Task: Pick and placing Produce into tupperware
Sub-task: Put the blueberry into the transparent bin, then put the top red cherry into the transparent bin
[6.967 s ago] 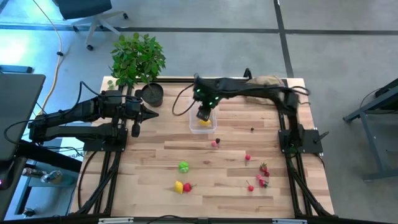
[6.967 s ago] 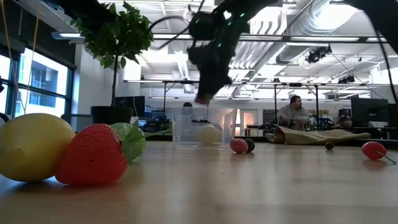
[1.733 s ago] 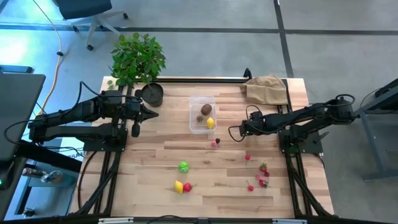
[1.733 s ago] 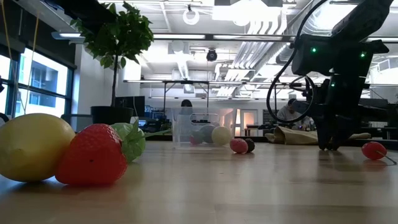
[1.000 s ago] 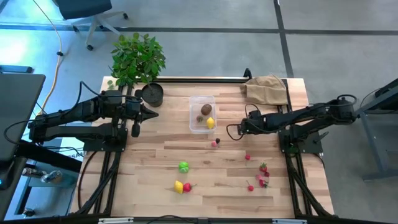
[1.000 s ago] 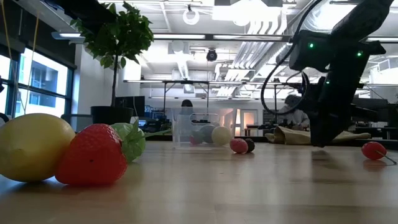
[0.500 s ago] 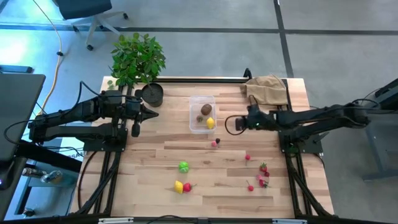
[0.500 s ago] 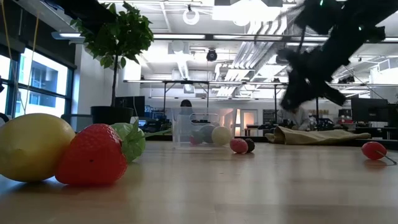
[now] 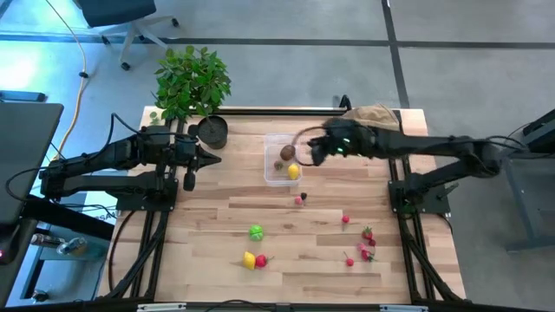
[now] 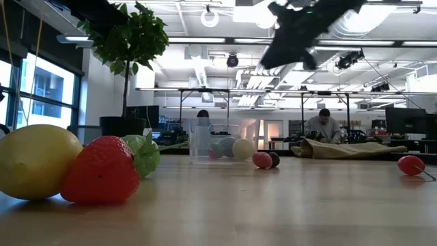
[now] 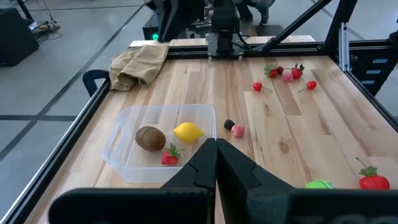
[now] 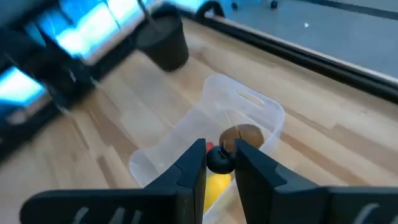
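Note:
The clear tupperware (image 9: 283, 159) stands at the table's far middle with a brown kiwi (image 9: 287, 152), a yellow lemon (image 9: 294, 171) and a red berry (image 9: 278, 165) inside. My right gripper (image 9: 310, 154) is high above the table by the tub's right side, shut on a small dark berry (image 12: 219, 162). In the right wrist view (image 12: 219, 158) the tub (image 12: 249, 106) lies below it. My left gripper (image 9: 212, 158) is shut and empty, left of the tub. More produce lies loose on the table: a green round one (image 9: 256, 231), a lemon (image 9: 250, 259), a strawberry (image 9: 261, 260). My right gripper pinches the small dark berry by its two sides (image 12: 213, 163) between its two fingers. The fingers come slanting down from the table's right side. The berry is lifted clear, high above the table just right of the tub.
A pink and a dark berry (image 9: 300, 198) lie just near of the tub. Several red berries (image 9: 364, 243) are scattered at the near right. A black plant pot (image 9: 212, 130) with a leafy plant and a tan cloth bag (image 9: 373, 121) stand along the far edge.
My right gripper has risen off the table right of the tub and swung up and toward the far left, to the tub's right side, staying shut on the small dark berry, which is lifted clear with it.

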Robot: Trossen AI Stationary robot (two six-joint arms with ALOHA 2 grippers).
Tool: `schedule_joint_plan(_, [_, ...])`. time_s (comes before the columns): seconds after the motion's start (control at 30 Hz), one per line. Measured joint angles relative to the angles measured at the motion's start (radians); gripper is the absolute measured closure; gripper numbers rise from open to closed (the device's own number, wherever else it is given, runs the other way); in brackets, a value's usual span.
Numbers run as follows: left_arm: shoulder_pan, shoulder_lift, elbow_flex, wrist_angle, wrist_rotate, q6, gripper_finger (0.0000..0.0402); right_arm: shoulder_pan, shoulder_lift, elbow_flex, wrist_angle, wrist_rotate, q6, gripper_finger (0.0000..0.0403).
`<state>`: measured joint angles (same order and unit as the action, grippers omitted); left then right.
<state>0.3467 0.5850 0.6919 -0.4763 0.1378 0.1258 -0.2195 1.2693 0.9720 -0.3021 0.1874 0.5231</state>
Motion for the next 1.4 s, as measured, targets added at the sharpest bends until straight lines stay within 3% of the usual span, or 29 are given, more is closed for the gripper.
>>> schedule_joint_plan(0.2, [0.0, 0.0, 0.0, 0.001, 0.0, 0.0, 0.0401, -0.024, 0.306, 0.282, -0.215, -0.089, -0.188, 0.0341])
schedule_joint_plan(0.37, [0.0, 0.0, 0.0, 0.002, 0.0, 0.0, 0.0401, -0.024, 0.552, 0.478, -0.384, -0.1, -0.294, 0.0341])
schedule_joint_plan(0.6, [0.0, 0.0, 0.0, 0.002, 0.0, 0.0, 0.0401, -0.025, 0.778, 0.675, -0.529, -0.149, -0.349, 0.0341])
schedule_joint_plan(1.07, [0.0, 0.0, 0.0, 0.003, 0.0, 0.0, 0.0401, -0.04, 0.831, 0.715, -0.552, -0.194, -0.338, 0.034])
schedule_joint_plan(1.4, [0.0, 0.0, 0.0, 0.002, 0.0, 0.0, 0.0401, -0.043, 0.831, 0.715, -0.566, -0.187, -0.322, 0.0295])
